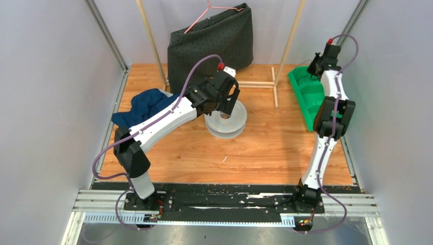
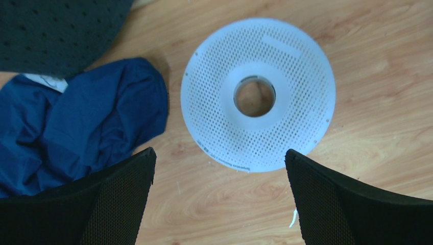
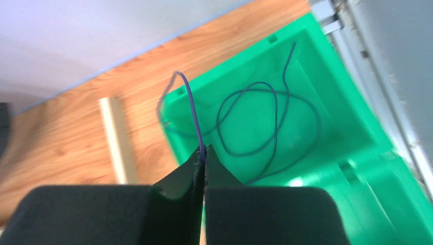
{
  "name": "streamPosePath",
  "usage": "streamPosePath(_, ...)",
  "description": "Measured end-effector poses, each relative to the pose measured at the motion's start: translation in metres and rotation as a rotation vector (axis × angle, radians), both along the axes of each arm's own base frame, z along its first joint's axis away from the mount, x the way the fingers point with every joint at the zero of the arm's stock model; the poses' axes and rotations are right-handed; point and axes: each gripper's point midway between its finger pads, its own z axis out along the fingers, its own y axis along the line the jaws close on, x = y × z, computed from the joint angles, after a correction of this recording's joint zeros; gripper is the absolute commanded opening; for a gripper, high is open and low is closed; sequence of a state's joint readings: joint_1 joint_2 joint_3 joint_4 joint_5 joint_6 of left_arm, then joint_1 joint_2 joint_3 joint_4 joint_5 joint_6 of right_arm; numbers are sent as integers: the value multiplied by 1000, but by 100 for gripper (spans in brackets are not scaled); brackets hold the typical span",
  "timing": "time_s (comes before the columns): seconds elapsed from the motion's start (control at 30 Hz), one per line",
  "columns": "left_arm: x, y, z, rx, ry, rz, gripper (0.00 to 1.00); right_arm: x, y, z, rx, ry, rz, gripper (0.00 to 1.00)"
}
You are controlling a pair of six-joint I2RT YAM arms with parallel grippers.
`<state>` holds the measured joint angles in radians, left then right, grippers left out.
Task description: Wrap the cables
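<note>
The thin, dark, flexible cable point(image 3: 276, 117) lies in loose overlapping loops inside the green plastic bin point(image 3: 347, 127), with no single long axis. One strand runs straight out from the right gripper point(image 3: 204, 153), whose fingers are pinched together on it, then arches back down at the bin's corner. The left gripper point(image 2: 219, 155) hangs spread wide above the white perforated plastic spool point(image 2: 286, 76), whose small rim print is unreadable.

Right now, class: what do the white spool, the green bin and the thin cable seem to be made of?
Spool: likely matte white plastic, evenly perforated flange. Green bin: likely moulded plastic, glossy highlights, rounded corners. Cable: thin dark wire, probably plastic-sheathed; lies in loose loops.
</note>
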<state>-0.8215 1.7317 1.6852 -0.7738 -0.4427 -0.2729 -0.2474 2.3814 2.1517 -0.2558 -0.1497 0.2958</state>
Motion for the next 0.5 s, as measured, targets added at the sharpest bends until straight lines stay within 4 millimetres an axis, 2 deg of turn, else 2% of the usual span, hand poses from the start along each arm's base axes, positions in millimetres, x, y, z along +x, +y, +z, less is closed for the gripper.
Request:
streamPosePath(0.07,5,-1,15,-9,-36,2,100,-17,4,42,-12,-40,-3,1)
streamPosePath(0.13,10,-1,27,-15,-72,9,100,-38,6,100,-41,-114,-12,1)
streamPosePath(0.2,13,2,31,-21,-83,15,100,-59,10,152,-67,-192,-15,1)
streamPosePath(0.27,15,6,30,-25,-80,20,100,-90,19,205,-91,-276,-9,1)
streamPosePath(0.33,19,18,27,-34,-72,37,100,-121,30,243,-101,-344,9,1)
streamPosePath(0.4,20,30,27,-42,-69,55,100,-152,42,269,-104,-394,30,1)
streamPosePath(0.5,20,49,37,-76,-87,77,100,-198,59,291,-103,-439,59,1)
